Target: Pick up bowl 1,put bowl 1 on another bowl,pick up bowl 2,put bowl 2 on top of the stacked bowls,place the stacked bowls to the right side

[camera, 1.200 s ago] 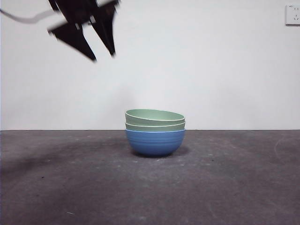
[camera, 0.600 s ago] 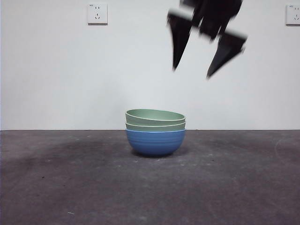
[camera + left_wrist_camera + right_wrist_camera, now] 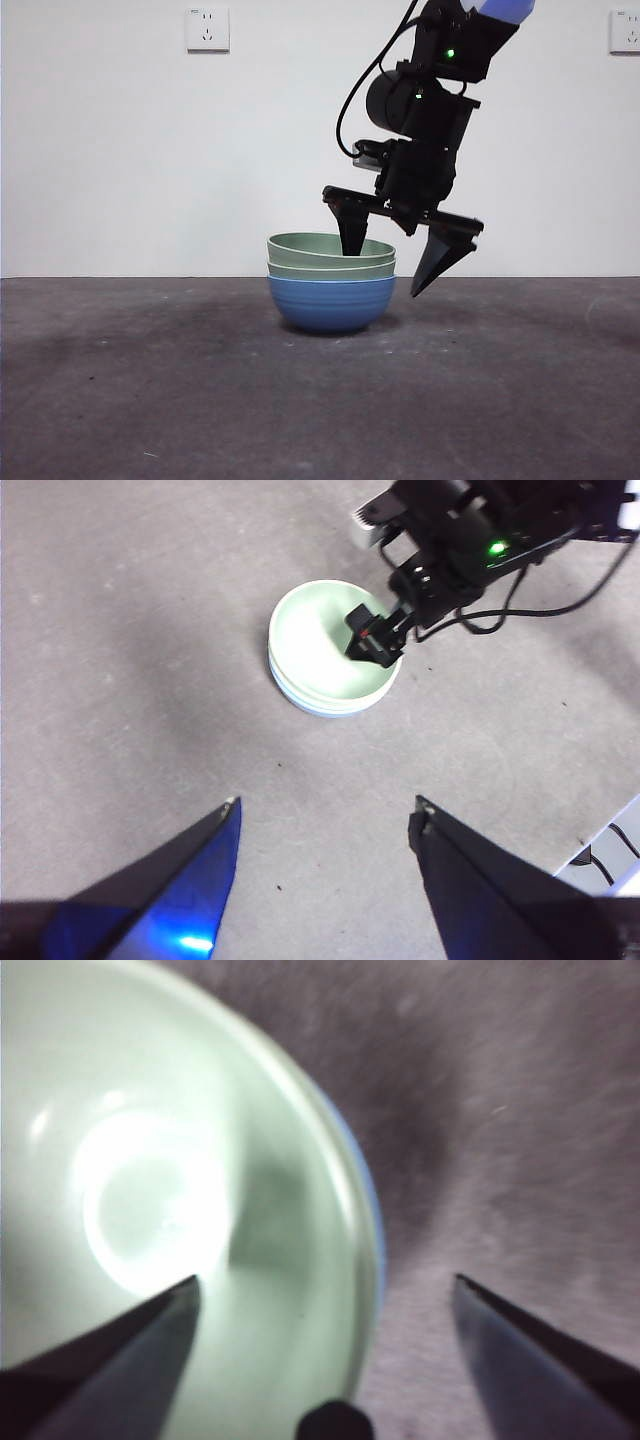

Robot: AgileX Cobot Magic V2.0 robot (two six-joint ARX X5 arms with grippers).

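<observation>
The stacked bowls [image 3: 331, 288] stand mid-table: a blue ridged bowl [image 3: 331, 303] with two pale green bowls [image 3: 331, 255] nested inside. My right gripper [image 3: 398, 260] is open and straddles the stack's right rim, one jaw inside the top green bowl [image 3: 150, 1210], the other outside beside the blue wall. From high above, the left wrist view shows the stacked bowls [image 3: 325, 655] with the right arm [image 3: 470, 550] over them. My left gripper [image 3: 325, 825] is open, empty, well away from the stack.
The table [image 3: 150, 400] is dark grey and rough. A white wall behind carries two sockets [image 3: 207, 29]. Cables and a pale edge [image 3: 610, 850] show at the side in the left wrist view.
The left gripper has left the front view at upper left. The right gripper came in from the upper right and dropped down over the stack's right rim. The bowls have not moved.
</observation>
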